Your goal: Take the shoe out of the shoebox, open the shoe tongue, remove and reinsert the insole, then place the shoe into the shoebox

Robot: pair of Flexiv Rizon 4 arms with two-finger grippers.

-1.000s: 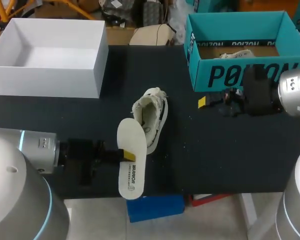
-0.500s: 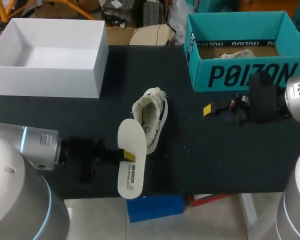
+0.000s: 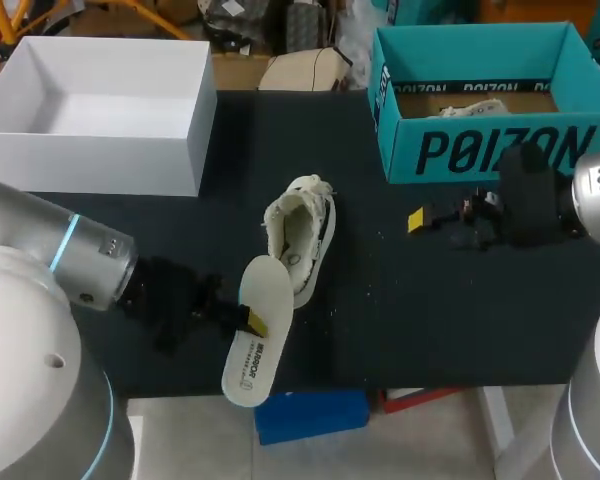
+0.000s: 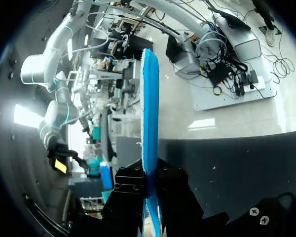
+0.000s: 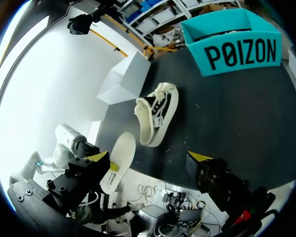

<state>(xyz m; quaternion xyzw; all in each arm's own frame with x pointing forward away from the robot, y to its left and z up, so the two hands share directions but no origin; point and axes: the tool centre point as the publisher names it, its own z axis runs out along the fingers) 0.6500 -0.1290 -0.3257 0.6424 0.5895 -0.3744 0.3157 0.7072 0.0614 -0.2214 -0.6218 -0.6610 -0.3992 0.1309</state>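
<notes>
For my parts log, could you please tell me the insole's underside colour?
Blue; the insole shows it best in the left wrist view.

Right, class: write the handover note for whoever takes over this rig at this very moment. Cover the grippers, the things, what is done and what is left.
Left gripper: shut on the insole, held tilted near the table's front edge, beside the shoe.
Right gripper: open, empty, in front of the teal shoebox.
Shoe: on the table between the teal shoebox and the white box, its opening in view.
Done: shoe out of the box, insole out.
Left: put the insole back in, then place the shoe into the shoebox.
</notes>
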